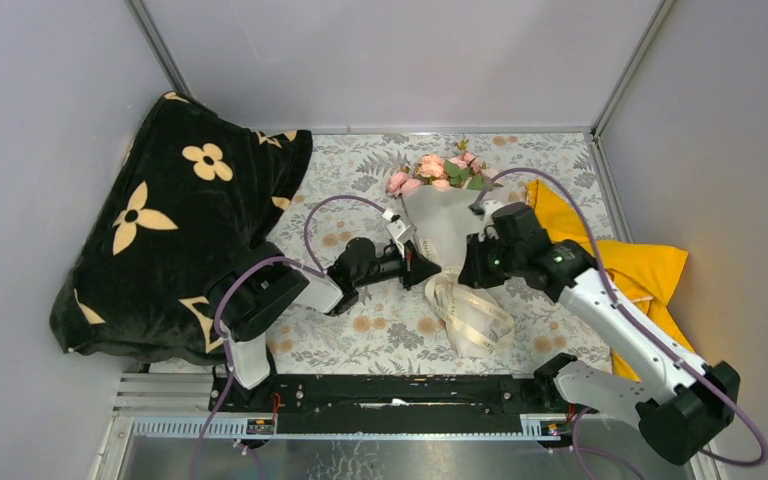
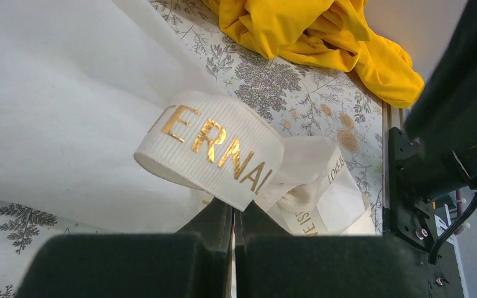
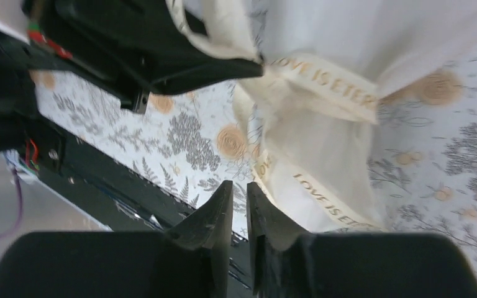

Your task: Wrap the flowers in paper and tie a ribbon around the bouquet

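Note:
The bouquet lies mid-table: pink flowers [image 1: 435, 170] at the far end, bundled in a white paper [image 1: 442, 222] cone. The cream ribbon [image 1: 475, 315], printed with gold letters, loops around the cone's narrow end and spills toward me. My left gripper [image 1: 425, 270] is at the cone's narrow end, shut on the ribbon [image 2: 214, 146], with a thin strip of it pinched between the jaws. My right gripper [image 1: 468, 272] hovers just right of that spot. Its jaws stand a narrow gap apart with nothing between them [image 3: 240, 189], and the ribbon [image 3: 323, 81] lies beyond and to the right.
A black blanket [image 1: 170, 220] with beige flower prints is heaped at the left. A yellow cloth [image 1: 640, 265] lies at the right edge. The grey floral tablecloth [image 1: 360, 330] covers the table. The left arm [image 3: 136, 37] is close to my right gripper.

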You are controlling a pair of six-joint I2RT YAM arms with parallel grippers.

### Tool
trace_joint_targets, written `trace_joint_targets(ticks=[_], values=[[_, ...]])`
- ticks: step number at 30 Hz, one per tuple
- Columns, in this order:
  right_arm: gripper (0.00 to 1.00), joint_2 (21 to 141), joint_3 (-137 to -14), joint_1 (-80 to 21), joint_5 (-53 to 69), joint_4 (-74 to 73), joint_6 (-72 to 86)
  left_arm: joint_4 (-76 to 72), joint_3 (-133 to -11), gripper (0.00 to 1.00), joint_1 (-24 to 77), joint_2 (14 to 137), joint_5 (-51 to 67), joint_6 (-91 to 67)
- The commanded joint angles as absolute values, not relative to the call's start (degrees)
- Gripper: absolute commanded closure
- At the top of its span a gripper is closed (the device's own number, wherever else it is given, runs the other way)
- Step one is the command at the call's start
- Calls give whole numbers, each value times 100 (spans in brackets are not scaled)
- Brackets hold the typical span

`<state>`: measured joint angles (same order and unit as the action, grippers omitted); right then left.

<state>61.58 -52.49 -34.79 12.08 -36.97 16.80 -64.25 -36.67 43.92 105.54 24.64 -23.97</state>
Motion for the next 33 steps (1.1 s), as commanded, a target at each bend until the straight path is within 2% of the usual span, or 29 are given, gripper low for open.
trace_joint_targets(ticks=[1, 3, 5, 9, 13, 15, 16, 17, 18, 19, 20, 22, 24, 29, 33], values=[[73, 5868, -5631, -3034, 913, -4401, 2338, -6704, -3544, 100, 4391, 10360, 2465, -2162], [56, 6027, -5468, -3013, 663, -4419, 2477, -6740, -3512, 100, 4393, 10349, 2466, -2172], [44, 6249, -5309, -2953, 542, -4408, 2515, -6770, -3475, 100, 4392, 10323, 2442, -2187], [37, 6459, -4964, -2762, 630, -4050, 2431, -6785, -3427, 100, 4385, 10302, 2431, -2180], [36, 6504, -4521, -2760, 1138, -3510, 2215, -6811, -3416, 100, 4383, 10293, 2404, -2205], [40, 6572, -4340, -2759, 1600, -3292, 2136, -6828, -3421, 100, 4386, 10290, 2385, -2207], [46, 6615, -4279, -2760, 1851, -3198, 2108, -6866, -3433, 100, 4379, 10286, 2382, -2198], [55, 6644, -4238, -2760, 2140, -3099, 2074, -6922, -3441, 100, 4384, 10273, 2370, -2191], [69, 6666, -4206, -2760, 2393, -3011, 2054, -6978, -3467, 100, 4377, 10240, 2355, -2170], [78, 6666, -4183, -2762, 2633, -2906, 2030, -7056, -3499, 100, 4377, 10214, 2373, -2144], [85, 6645, -4157, -2763, 2866, -2832, 2003, -7160, -3515, 100, 4377, 10192, 2455, -2118], [94, 6547, -4152, -2768, 3128, -2801, 1920, -7444, -3525, 100, 4373, 10170, 2763, -2057], [97, 6451, -4181, -2767, 3179, -2885, 1823, -7551, -3533, 100, 4375, 10171, 2962, -2111], [97, 6362, -4199, -2768, 3448, -2986, 1807, -7383, -3544, 100, 4380, 10204, 2961, -2190], [91, 6263, -4220, -2761, 3941, -2599, 1937, -7361, -3553, 100, 4399, 10215, 2864, -2021]])
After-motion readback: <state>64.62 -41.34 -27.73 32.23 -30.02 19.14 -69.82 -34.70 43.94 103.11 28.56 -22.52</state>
